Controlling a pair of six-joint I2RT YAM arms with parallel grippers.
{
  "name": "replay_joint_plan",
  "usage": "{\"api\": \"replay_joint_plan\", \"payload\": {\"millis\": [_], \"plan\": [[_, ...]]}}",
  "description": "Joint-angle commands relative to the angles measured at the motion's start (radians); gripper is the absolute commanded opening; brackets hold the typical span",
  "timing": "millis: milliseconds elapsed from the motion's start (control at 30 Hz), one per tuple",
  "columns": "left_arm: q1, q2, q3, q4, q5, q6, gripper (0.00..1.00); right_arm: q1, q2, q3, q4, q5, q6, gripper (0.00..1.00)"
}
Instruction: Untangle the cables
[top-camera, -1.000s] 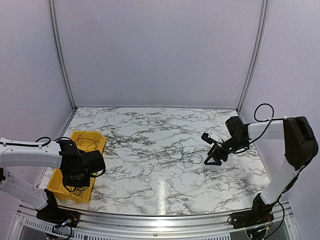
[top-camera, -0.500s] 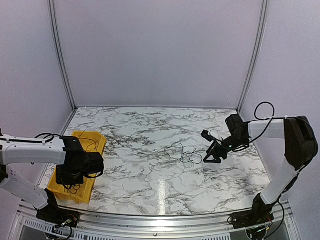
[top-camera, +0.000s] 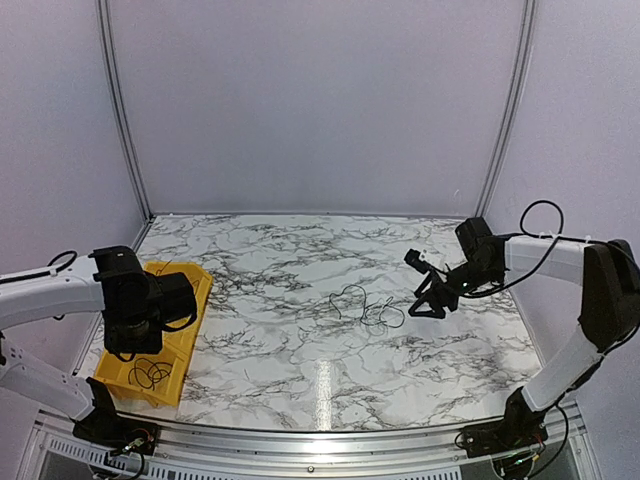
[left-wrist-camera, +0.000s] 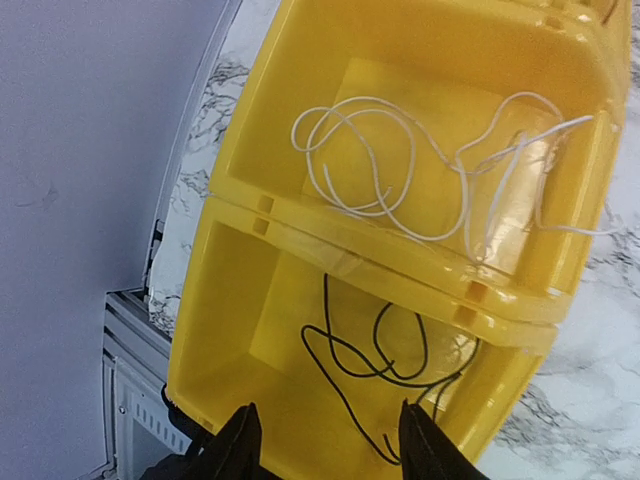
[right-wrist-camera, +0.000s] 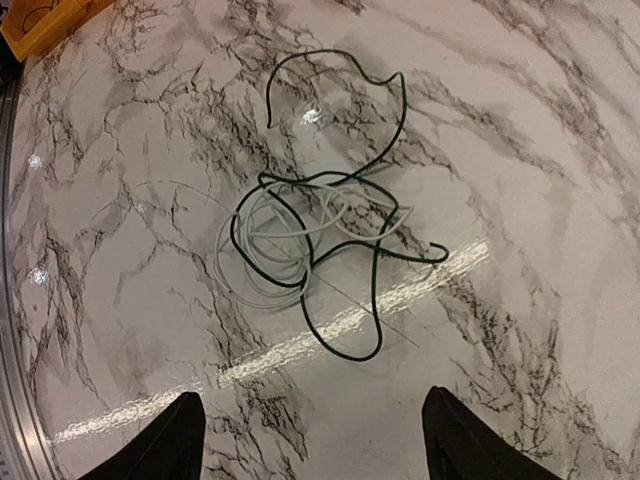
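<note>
On the marble table lies a tangle of cables, a black cable looped through a pale white one. My right gripper hovers just right of it, open, with nothing between its fingertips. My left gripper hangs open and empty over the yellow bin. A loose black cable rests in the bin's near compartment, below the left gripper. A white cable lies in the middle compartment.
The three-compartment yellow bin stands at the table's left edge beside the left wall. A metal rail runs along the near edge, and wall panels close off the back and sides.
My left gripper has opened, let the black cable fall into the bin's near compartment, and risen. My right gripper has shifted slightly up.
</note>
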Motion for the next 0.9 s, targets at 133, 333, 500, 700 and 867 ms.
{"api": "replay_joint_plan", "payload": {"millis": [133, 333, 500, 700, 867], "plan": [[-0.008, -0.081, 0.290, 0.002, -0.129, 0.267, 0.47, 0.008, -0.175, 0.169, -0.060, 0.069, -0.011, 0.75], [-0.109, -0.019, 0.556, 0.244, -0.308, 0.653, 0.98, 0.008, -0.277, 0.322, -0.078, 0.071, 0.006, 0.78], [-0.107, 0.120, 0.609, 0.459, -0.336, 0.800, 0.99, 0.007, -0.300, 0.284, 0.017, 0.007, 0.120, 0.99], [-0.142, 0.317, 0.617, 0.666, -0.294, 0.873, 0.99, 0.068, -0.164, 0.261, -0.009, -0.075, 0.072, 0.98], [-0.168, 0.302, 0.468, 1.024, -0.047, 0.840, 0.99, 0.139, 0.009, 0.314, -0.020, 0.076, 0.088, 0.88]]}}
